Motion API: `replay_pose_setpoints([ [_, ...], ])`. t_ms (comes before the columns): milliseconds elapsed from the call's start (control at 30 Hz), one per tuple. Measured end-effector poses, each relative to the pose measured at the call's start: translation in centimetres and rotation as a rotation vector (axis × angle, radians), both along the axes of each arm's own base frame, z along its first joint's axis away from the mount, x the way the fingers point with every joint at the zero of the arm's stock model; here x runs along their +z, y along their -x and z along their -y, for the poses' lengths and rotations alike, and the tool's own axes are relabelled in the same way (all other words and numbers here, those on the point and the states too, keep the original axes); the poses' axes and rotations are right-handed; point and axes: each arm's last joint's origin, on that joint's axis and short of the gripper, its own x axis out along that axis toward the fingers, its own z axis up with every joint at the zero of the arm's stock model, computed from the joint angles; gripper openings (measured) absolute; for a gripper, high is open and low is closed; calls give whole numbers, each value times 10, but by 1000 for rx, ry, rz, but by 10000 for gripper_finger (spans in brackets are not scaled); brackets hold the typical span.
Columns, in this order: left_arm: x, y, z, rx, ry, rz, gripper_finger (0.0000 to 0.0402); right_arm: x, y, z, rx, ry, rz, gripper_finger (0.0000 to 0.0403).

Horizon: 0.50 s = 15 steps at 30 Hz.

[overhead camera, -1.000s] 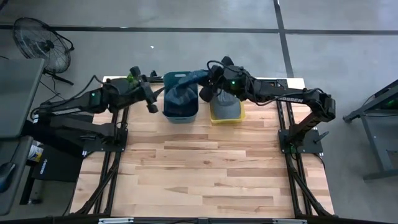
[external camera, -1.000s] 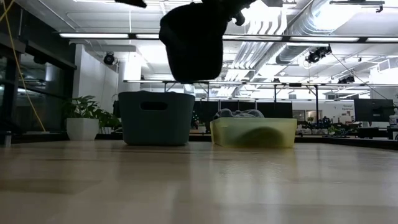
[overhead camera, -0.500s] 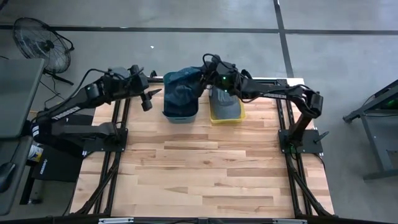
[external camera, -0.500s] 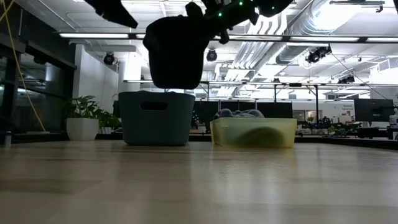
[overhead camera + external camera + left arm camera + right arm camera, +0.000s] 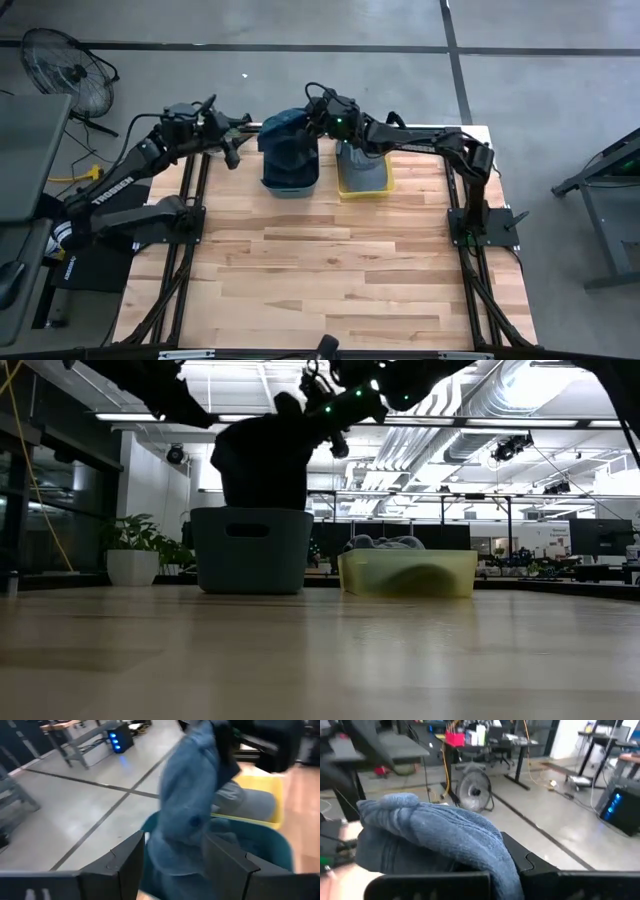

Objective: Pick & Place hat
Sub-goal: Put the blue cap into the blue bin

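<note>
- The right pincer (image 5: 312,128) holds the hat (image 5: 290,140), a blue denim one, clamped by a fold of its cloth, so the rest hangs loose below the grip over the teal bin (image 5: 291,183) at the far edge of the worktop (image 5: 340,270).
- In the low view the hat (image 5: 262,465) hangs with its lower edge at or just inside the teal bin's (image 5: 251,550) rim (which of the two cannot be told); it appears to be held there for release into that bin.
- The yellow bin (image 5: 364,186), just beside the teal one, holds grey cloth items; it is judged to be the source container.
- The left pincer (image 5: 228,145) waits beside the teal bin, on its left side, fingers apart and empty (the left wrist view shows the hat (image 5: 192,805) beyond the gap between them, not touched).
- Relative to the right pincer, the hat lies under and in front of the fingers; the right wrist view shows its cloth (image 5: 440,835) draped over them.
</note>
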Motion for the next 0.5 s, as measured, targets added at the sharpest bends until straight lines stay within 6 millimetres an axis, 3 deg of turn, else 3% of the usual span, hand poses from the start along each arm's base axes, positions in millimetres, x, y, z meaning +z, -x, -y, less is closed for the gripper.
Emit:
replay_pose_setpoints([
  [500,3,20,-16,55,7,53,191,-56,-14,18,-19,-201,-65,0],
])
